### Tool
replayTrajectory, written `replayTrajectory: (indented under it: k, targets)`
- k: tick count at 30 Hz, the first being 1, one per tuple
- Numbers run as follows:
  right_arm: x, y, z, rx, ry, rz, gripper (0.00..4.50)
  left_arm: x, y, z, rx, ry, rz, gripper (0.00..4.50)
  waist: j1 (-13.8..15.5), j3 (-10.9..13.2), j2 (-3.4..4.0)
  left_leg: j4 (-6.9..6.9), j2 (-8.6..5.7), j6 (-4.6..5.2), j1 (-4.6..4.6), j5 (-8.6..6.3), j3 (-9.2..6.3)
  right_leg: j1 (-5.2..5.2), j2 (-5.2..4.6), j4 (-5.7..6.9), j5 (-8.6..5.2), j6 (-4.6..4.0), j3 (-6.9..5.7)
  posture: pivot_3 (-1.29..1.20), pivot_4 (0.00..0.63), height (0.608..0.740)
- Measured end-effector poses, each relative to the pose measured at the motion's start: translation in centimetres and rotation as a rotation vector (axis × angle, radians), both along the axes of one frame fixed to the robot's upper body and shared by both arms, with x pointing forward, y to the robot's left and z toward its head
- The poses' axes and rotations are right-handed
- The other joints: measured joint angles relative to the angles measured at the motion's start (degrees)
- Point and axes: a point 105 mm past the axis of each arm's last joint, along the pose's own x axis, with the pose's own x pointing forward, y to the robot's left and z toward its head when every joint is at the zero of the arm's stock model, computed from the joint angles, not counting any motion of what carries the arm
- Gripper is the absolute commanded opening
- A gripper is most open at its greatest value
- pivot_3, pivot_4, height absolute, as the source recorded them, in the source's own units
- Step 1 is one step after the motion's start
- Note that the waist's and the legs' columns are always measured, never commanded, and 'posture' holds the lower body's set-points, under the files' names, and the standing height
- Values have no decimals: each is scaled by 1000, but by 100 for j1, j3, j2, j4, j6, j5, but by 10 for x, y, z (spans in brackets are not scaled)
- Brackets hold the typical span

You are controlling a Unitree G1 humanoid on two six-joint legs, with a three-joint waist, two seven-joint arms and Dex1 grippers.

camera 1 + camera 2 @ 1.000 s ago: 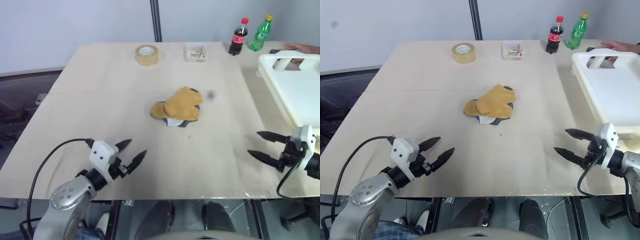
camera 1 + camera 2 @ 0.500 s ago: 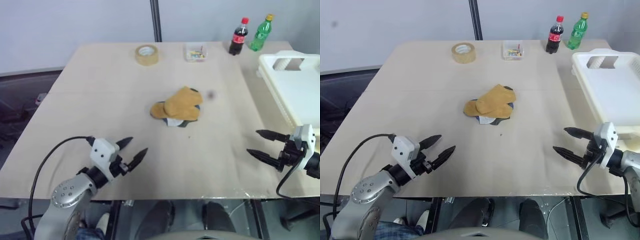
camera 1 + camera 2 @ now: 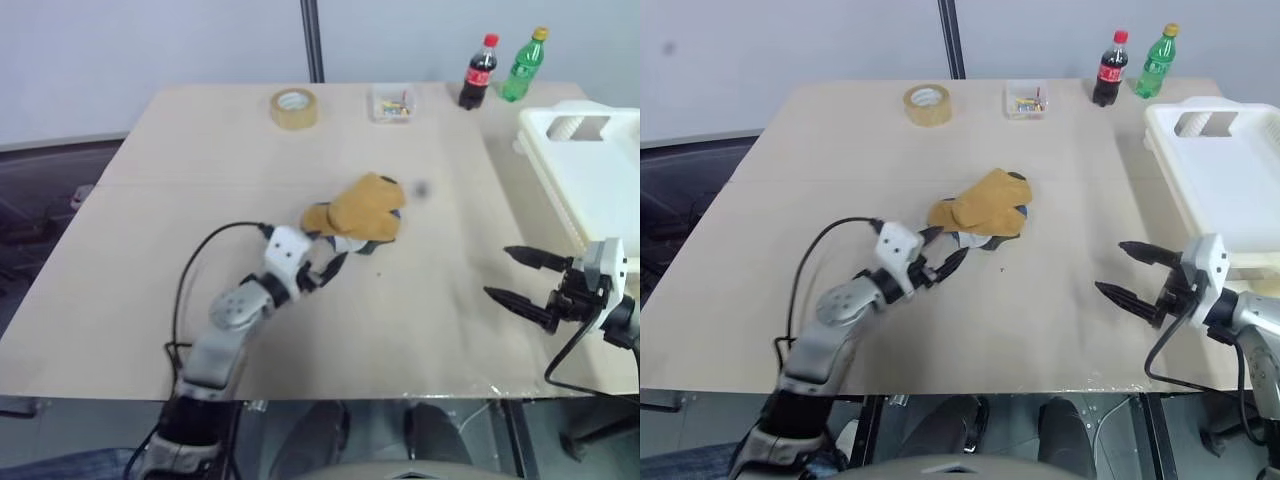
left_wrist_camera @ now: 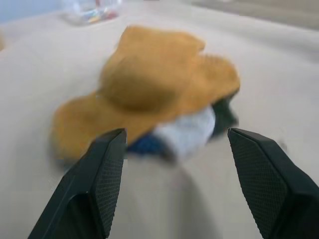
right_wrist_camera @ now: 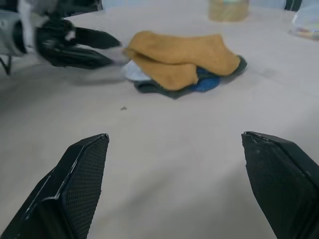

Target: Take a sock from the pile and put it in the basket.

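pile: I see mustard-yellow over blue, light grey, dark green
basket: white
worktop: pale beige
bottles: red-capped, green

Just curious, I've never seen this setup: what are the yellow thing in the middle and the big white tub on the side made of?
The yellow sock looks like soft knitted fabric, matte and slightly fuzzy, since it slumps in folds over the other socks. The basket looks like moulded plastic, smooth and faintly glossy, with a rigid rim and a cut-out handle.
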Motion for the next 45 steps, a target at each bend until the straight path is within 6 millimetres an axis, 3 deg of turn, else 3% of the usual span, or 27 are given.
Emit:
replayTrajectory:
  k: [6,16,22,30,38,45]
  targets:
    - [-2,2,-1,2,1,-9,4446,25,-25,1,9,-11,-10,3479,-18,4,-6,9,0,0,-9,1,-1,-6,1,1,0,1,0,0,150,740]
    - [-5,2,-6,2,7,-26,4446,30,-23,2,33,-54,0,3479,-15,4,-7,13,0,0,-14,1,-2,-12,2,6,0,1,0,0,150,740]
    - [-5,2,-7,-3,4,-26,4500,29,-19,8,8,-67,4,756,-14,4,-7,16,0,-1,-14,1,-3,-13,2,11,0,1,0,0,150,740]
    - [-5,5,-12,-3,18,-16,4500,26,-21,7,-58,-30,17,756,-15,4,-6,20,-1,-1,-14,1,-3,-13,2,13,0,1,0,0,150,740]
    - [-4,3,-14,-6,24,-18,4500,26,-19,6,-222,101,51,4472,-17,4,-7,21,-1,0,-14,1,-2,-13,2,15,0,1,0,0,150,740]
    - [-3,3,-15,-8,25,-17,4500,27,-20,5,-332,182,80,4472,-15,4,-7,23,-1,-1,-14,1,-2,-12,3,16,0,1,0,0,150,740]
